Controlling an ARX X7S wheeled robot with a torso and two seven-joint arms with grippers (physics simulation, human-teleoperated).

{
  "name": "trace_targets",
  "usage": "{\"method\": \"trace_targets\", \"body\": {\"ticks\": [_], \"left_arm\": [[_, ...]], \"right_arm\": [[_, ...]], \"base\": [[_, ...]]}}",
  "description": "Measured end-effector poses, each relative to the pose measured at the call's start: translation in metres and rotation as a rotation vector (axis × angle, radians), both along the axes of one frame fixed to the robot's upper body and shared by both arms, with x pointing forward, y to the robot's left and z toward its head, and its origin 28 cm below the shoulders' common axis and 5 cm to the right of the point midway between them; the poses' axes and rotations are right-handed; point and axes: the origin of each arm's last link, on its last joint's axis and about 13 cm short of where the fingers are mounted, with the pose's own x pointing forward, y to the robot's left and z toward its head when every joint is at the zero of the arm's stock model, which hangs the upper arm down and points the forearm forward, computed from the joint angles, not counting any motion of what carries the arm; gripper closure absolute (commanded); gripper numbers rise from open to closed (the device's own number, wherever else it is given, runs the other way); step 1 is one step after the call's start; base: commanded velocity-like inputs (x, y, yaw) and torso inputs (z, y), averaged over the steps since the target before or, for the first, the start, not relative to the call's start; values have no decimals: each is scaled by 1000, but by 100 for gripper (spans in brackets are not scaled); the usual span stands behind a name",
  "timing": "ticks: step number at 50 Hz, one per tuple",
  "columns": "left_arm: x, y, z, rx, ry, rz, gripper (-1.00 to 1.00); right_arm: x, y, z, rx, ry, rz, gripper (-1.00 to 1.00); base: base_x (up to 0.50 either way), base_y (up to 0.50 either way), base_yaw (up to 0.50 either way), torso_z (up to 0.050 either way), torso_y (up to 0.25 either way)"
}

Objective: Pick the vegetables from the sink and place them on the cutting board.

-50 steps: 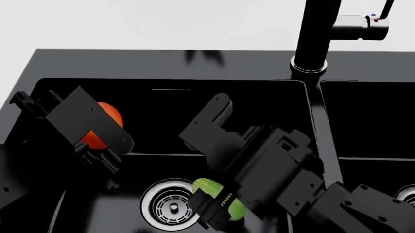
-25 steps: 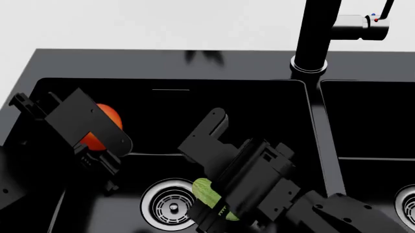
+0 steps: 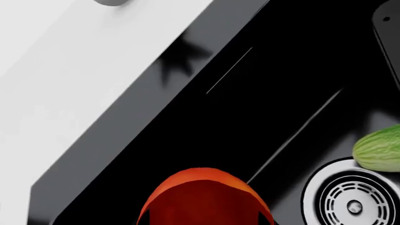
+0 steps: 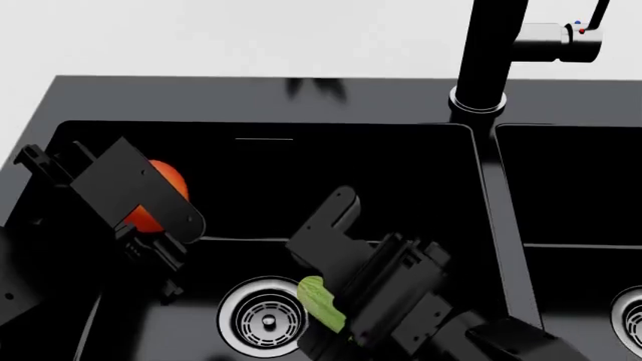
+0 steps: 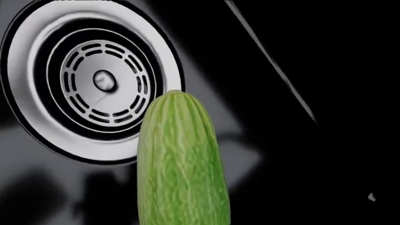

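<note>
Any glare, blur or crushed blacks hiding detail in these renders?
Head view: black arms merge with the glossy black sink, so finger outlines are lost; tomato half hidden. Left wrist view: sharp, thin highlight streaks on the basin wall. Right wrist view: slightly soft, bright sheen on the drain strainer; cucumber well lit.

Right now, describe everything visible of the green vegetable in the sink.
The green vegetable is long and light green, with faint pale stripes and a bumpy skin. Its rounded tip points toward the steel drain strainer. It sits low in the sink's left basin, half hidden by the right gripper; whether the jaws clamp it is unclear.
</note>
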Motion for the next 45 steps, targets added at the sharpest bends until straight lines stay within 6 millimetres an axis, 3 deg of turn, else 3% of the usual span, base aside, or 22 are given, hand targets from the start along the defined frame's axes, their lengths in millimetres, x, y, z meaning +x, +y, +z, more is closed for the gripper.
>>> {"method": "trace_targets", "body": {"ticks": [20, 21, 40, 45], "left_arm": [[1, 0, -3, 2, 6, 2, 100], [1, 0, -3, 1, 7, 3, 100], [0, 0, -4, -19, -10, 0, 100], [0, 0, -4, -27, -21, -9, 100]], "right_arm": [[6, -2, -14, 21, 44, -28, -100], [6, -3, -14, 24, 47, -32, 100], [2, -2, -13, 4, 38, -36, 100], [-3, -4, -8, -7, 24, -33, 100]], "base": [[0, 0, 0, 0, 0], [0, 0, 3, 0, 0], [2, 0, 2, -1, -2], [-2, 0, 1, 0, 250]]}}
